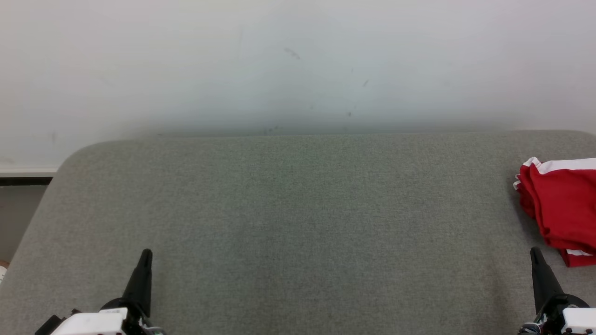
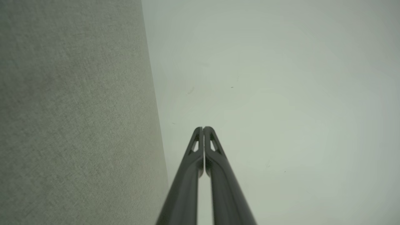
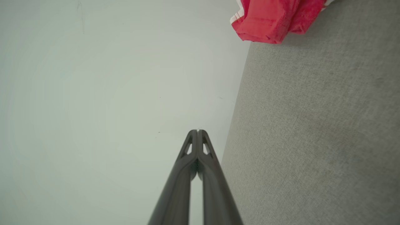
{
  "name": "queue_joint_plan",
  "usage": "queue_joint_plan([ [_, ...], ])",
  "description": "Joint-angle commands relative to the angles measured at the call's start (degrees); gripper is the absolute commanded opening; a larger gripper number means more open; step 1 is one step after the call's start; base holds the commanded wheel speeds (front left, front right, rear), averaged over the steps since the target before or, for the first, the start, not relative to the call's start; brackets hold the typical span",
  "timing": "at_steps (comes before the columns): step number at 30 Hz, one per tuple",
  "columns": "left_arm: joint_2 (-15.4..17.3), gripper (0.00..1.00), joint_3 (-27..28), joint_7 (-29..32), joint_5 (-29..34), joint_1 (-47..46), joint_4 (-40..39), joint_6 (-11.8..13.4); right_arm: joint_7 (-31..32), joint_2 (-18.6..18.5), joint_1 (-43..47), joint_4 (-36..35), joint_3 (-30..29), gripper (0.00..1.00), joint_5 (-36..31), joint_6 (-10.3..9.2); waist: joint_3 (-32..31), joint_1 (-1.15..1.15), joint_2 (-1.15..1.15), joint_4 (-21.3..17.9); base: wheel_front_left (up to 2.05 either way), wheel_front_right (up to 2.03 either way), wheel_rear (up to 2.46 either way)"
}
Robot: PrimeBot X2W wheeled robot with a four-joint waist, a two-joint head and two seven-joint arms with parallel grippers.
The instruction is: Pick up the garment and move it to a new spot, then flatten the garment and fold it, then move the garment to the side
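Note:
A red garment [image 1: 562,209] with white trim lies folded at the far right of the grey table [image 1: 298,218], cut off by the view's edge. It also appears at the top of the right wrist view as the garment [image 3: 272,18]. My right gripper [image 1: 535,253] sits at the lower right, just left of and nearer than the garment, apart from it. In its own view the right gripper [image 3: 197,131] is shut with tips touching and nothing held. My left gripper [image 1: 146,253] rests at the lower left, and the left gripper [image 2: 203,128] is likewise shut and empty.
The grey felt-covered table has rounded far corners and ends against a pale wall [image 1: 298,60]. A dark gap and skirting [image 1: 25,179] show past the table's left edge. A broad stretch of bare felt lies between the two grippers.

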Motion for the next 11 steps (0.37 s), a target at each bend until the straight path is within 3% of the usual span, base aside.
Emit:
queue_joint_plan([
  [1, 0.4, 0.00, 0.1, 0.2, -0.8, -0.4, -0.2, -0.4, 0.2, 0.0, -0.7, -0.2, -0.2, 0.00, 0.1, -0.12, 0.0, 0.00, 0.00, 0.0, 0.00, 0.00, 0.00],
  [11, 0.4, 0.00, 0.1, 0.2, -0.8, -0.4, -0.2, -0.4, 0.3, 0.0, -0.7, -0.2, -0.3, 0.00, 0.0, -0.12, 0.0, 0.00, 0.00, 0.0, 0.00, 0.00, 0.00],
])
